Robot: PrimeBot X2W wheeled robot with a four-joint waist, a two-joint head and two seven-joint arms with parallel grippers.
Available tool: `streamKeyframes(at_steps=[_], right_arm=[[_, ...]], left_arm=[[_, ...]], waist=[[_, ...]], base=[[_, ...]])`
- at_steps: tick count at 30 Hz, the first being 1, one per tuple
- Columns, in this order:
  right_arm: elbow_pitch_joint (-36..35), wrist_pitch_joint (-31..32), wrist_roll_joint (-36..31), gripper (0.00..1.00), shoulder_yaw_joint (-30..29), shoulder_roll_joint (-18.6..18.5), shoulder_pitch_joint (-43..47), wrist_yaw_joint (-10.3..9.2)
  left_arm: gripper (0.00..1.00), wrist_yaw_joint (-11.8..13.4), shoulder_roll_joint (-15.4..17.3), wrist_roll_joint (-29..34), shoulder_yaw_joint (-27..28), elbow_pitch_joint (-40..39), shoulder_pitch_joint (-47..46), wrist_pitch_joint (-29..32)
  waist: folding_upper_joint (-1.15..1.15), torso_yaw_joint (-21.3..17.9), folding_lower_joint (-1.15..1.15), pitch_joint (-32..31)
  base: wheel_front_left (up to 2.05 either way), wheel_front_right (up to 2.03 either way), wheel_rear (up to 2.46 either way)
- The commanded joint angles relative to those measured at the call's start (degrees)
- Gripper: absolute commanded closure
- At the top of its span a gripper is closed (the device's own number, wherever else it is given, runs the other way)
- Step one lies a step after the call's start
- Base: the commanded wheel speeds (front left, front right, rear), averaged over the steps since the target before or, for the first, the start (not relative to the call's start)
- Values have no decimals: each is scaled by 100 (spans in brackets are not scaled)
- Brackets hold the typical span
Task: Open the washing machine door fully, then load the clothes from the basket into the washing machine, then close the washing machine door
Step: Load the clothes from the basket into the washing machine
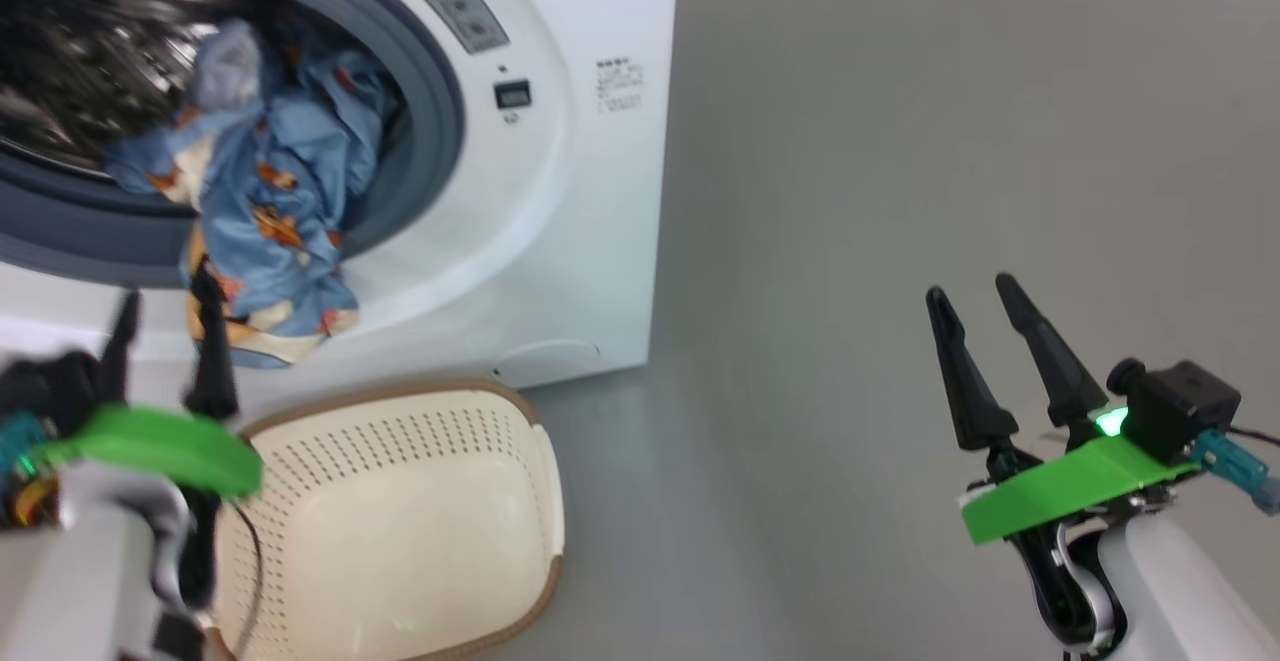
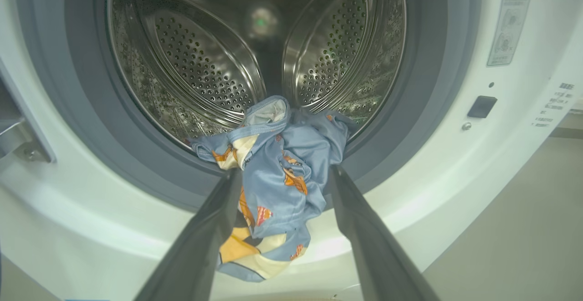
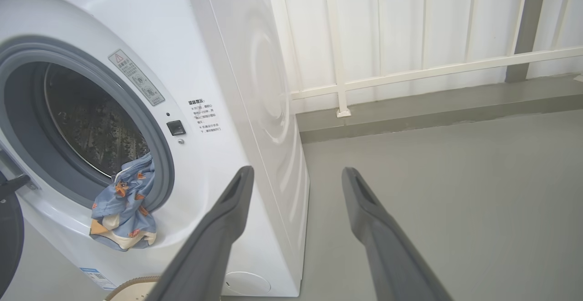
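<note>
Clothes [image 2: 273,155] lying half inside drum [image 2: 200,64], tail hanging over seal [image 2: 82,123]. Left gripper [image 1: 165,291] standing spread, gripping nothing; right gripper [image 1: 970,287] likewise. Tail possibly slipping out, or getting pinched at closing.

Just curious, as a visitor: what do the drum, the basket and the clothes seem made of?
The drum: likely polished steel, mirror-shiny, punched holes. The basket: seemingly matte cream plastic, moulded perforations. The clothes: probably thin smooth fabric, draping in folds.

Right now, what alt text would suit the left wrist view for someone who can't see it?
Blue bear-print clothes spill out of the washing machine, over its grey seal and down its white front. The left arm's two dark fingers, spread apart, flank them.
</note>
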Motion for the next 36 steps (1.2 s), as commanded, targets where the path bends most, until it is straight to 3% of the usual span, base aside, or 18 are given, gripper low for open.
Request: streamKeyframes(at_steps=[1,15,36], right_arm=[[-100,-46,25,0,76,-83,148,25],[-144,-46,64,0,17,-176,430,25],[-100,-46,75,0,11,-361,485,25]], left_arm=[[0,64,118,96,249,-346,345,-37],[0,184,-293,477,766,-2260,2232,-38],[0,168,-581,699,717,-2585,2606,-38]], waist=[[0,289,1,-492],[0,482,1,-832],[0,775,1,-883]], base=[[0,0,0],[0,0,0],[0,0,0]])
